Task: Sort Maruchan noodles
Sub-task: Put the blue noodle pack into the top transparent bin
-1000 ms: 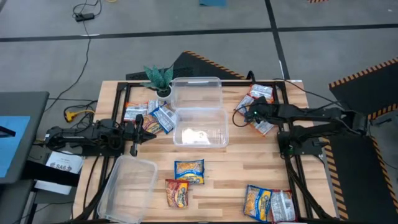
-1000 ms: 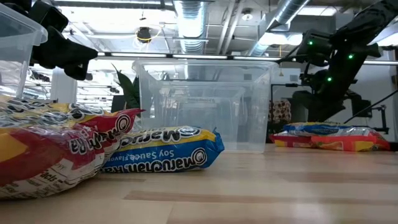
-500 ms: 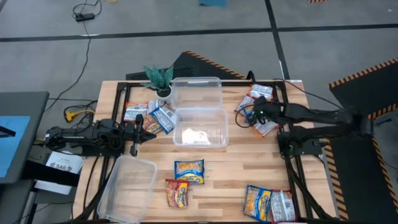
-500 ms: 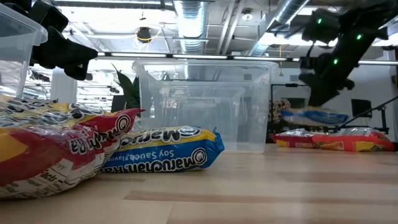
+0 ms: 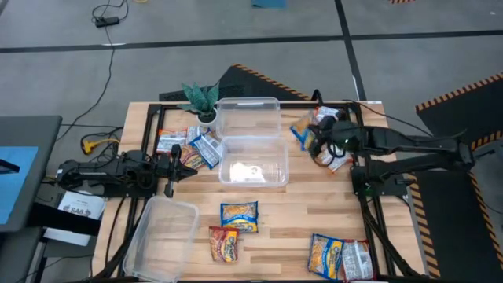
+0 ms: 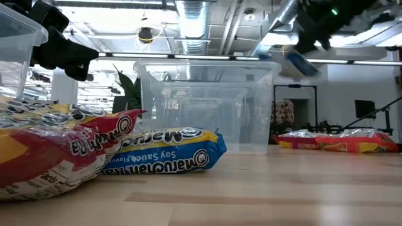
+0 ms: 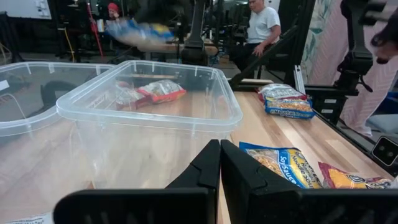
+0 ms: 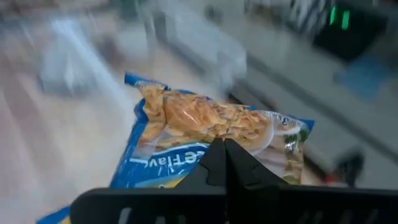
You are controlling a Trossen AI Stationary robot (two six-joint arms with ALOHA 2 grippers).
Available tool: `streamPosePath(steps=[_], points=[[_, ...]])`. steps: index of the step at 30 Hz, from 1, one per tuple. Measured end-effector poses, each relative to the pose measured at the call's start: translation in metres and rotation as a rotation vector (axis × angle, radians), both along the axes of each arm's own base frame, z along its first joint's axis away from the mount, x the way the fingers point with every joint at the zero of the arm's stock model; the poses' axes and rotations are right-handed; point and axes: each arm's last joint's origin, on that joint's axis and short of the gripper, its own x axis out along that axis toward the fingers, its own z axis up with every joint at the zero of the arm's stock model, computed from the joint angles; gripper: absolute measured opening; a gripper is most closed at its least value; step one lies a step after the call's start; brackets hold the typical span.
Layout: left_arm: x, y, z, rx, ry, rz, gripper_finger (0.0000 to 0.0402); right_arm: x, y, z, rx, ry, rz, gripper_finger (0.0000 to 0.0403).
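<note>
Blue-and-yellow ramen packet (image 5: 300, 131) is hanging in your right gripper (image 5: 311, 138), pinched tight between the fingers and lifted off the wood at the far right of the table (image 5: 314, 206), just right of the clear plastic tubs (image 5: 250, 151). In the low view it's riding up high above the tub rim (image 6: 300, 63). Your left gripper (image 5: 174, 161) is sitting with its fingers pressed together and nothing in them, over the left side near a little pile of packets (image 5: 189, 145) by the small plant (image 5: 202, 99). More packets are lying on the near side of the table (image 5: 238, 215), and a few red ones are resting on the far right (image 6: 336, 139).
</note>
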Motion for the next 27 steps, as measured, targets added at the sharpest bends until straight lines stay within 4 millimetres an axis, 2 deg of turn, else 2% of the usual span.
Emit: streamPosePath(steps=[4, 8, 13, 18, 23, 27], points=[[0.0, 0.0, 0.0, 0.0, 0.0, 0.0, 0.0, 0.018, -0.012, 0.02, -0.126, -0.096, 0.043, 0.0006], [0.0, 0.0, 0.0, 0.0, 0.0, 0.0, 0.0, 0.046, -0.031, 0.019, -0.171, -0.186, 0.126, 0.0006], [0.0, 0.0, 0.0, 0.0, 0.0, 0.0, 0.0, 0.083, -0.055, -0.002, -0.164, -0.271, 0.212, 0.0006], [0.0, 0.0, 0.0, 0.0, 0.0, 0.0, 0.0, 0.11, -0.074, -0.029, -0.126, -0.342, 0.203, 0.0006], [0.0, 0.0, 0.0, 0.0, 0.0, 0.0, 0.0, 0.122, -0.084, -0.047, -0.101, -0.384, 0.177, 0.0042], [0.0, 0.0, 0.0, 0.0, 0.0, 0.0, 0.0, 0.123, -0.087, -0.048, -0.092, -0.366, 0.17, 0.0074]])
